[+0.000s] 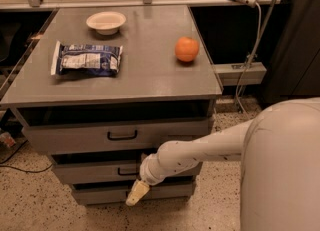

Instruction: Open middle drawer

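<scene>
The grey cabinet has three flat-fronted drawers stacked under its top. The middle drawer (95, 171) has a small black bar handle (127, 172), partly covered by my arm. The top drawer (75, 137) sits above it with its own black handle (122, 135). The bottom drawer (100, 194) is below. My gripper (137, 193) is in front of the cabinet, just below the middle drawer's handle and over the bottom drawer's front, pointing down and to the left. My white arm (200, 150) reaches in from the right.
On the cabinet top (150, 70) lie a white bowl (106, 22), a blue-and-white snack bag (86, 59) and an orange (186, 49). A cable and a grey box (240, 72) hang at the right. The floor is speckled.
</scene>
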Robot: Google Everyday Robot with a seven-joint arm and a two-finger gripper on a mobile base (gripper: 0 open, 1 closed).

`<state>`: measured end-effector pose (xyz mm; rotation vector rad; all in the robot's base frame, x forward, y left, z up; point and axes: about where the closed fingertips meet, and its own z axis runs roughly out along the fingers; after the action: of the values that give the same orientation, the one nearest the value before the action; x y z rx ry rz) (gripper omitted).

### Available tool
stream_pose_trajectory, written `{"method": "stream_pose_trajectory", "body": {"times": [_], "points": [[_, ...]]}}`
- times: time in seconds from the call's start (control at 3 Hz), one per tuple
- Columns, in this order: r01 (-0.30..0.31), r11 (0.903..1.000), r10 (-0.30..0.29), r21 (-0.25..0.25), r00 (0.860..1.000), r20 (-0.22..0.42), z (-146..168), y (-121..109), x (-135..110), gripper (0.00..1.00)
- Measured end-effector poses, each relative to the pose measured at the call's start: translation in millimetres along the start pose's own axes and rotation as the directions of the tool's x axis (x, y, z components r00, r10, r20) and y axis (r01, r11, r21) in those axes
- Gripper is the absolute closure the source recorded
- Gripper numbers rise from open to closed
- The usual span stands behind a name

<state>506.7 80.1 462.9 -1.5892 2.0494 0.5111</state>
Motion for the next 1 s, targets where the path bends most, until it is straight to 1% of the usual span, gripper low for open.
{"method": "stream_pose_trajectory", "body": {"times": [0.33,0.67,1.0], "points": [[0.020,0.9998,-0.020,0.003,1.000,0.006,6,-9,-3,0.00],[0.027,0.9996,-0.027,-0.009,1.000,0.005,17,-10,0,0.00],[0.026,0.9989,-0.026,-0.039,1.000,-0.003,34,-4,6,0.00]]}}
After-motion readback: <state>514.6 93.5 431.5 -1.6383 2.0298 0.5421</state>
